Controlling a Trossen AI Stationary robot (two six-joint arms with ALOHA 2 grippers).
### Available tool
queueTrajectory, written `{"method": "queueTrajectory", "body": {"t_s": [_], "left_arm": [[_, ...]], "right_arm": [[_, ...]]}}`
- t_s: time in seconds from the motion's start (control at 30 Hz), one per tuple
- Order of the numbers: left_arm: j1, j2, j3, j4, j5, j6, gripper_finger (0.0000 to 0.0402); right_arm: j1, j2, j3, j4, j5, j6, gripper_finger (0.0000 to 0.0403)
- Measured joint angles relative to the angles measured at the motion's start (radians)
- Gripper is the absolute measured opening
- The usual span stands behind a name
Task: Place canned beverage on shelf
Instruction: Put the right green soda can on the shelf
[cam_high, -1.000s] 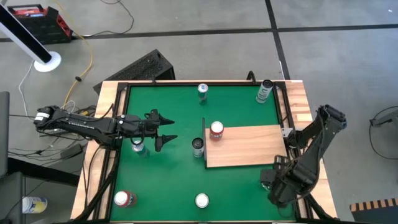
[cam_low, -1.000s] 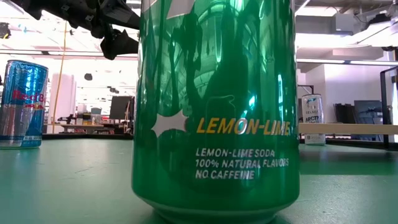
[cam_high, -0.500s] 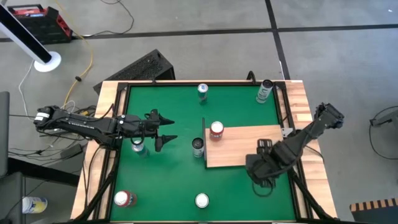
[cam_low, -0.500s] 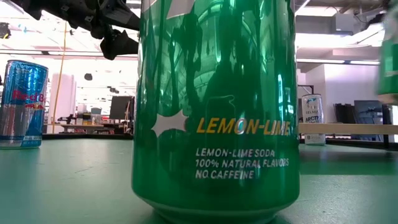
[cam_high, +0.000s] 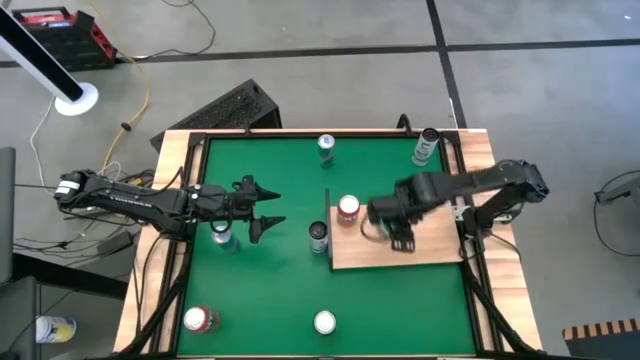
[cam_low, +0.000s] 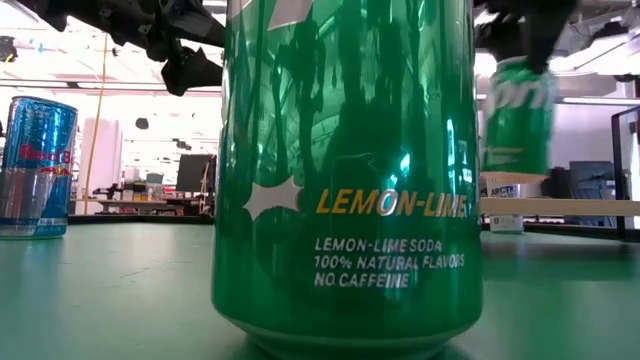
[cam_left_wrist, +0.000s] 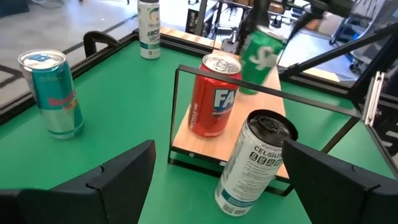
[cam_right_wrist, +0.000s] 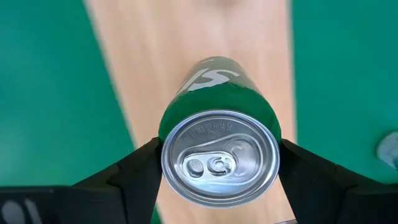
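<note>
right gripper (cam_right_wrist: 219, 163) clamps glossy green cylindrical can (cam_right_wrist: 219, 134) | over pale wood shelf (cam_high: 430, 250); left gripper (cam_high: 268, 207) agape, empty

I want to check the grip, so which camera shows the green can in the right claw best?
The right wrist view: the green can fills it, clamped between the right claw fingers above the shelf. The low view shows it hanging in the air, the left wrist view shows it blurred, and the high view mostly hides it.

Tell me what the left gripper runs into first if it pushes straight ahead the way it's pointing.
Most likely the black-and-white can standing on the green tabletop just outside the shelf's dark upright edge; the left gripper is open and points about at it. The red can on the shelf sits farther on. Depth is uncertain.
</note>
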Motion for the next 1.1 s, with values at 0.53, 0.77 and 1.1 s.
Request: {"method": "queueTrajectory", "body": {"t_s": [0.53, 0.77, 1.1], "left_arm": [[0.000, 0.000, 0.000, -0.004, 0.011, 0.083, 0.0334], [0.000, 0.000, 0.000, -0.004, 0.011, 0.070, 0.0334], [0.000, 0.000, 0.000, 0.000, 0.011, 0.074, 0.0334]], "right_arm": [[-0.298, 0.000, 0.000, 0.073, -0.168, -0.332, 0.0304], [-0.308, 0.000, -0.023, 0.055, -0.202, -0.343, 0.0321], [-0.289, 0.000, -0.040, 0.068, -0.191, -0.342, 0.0329]]}}
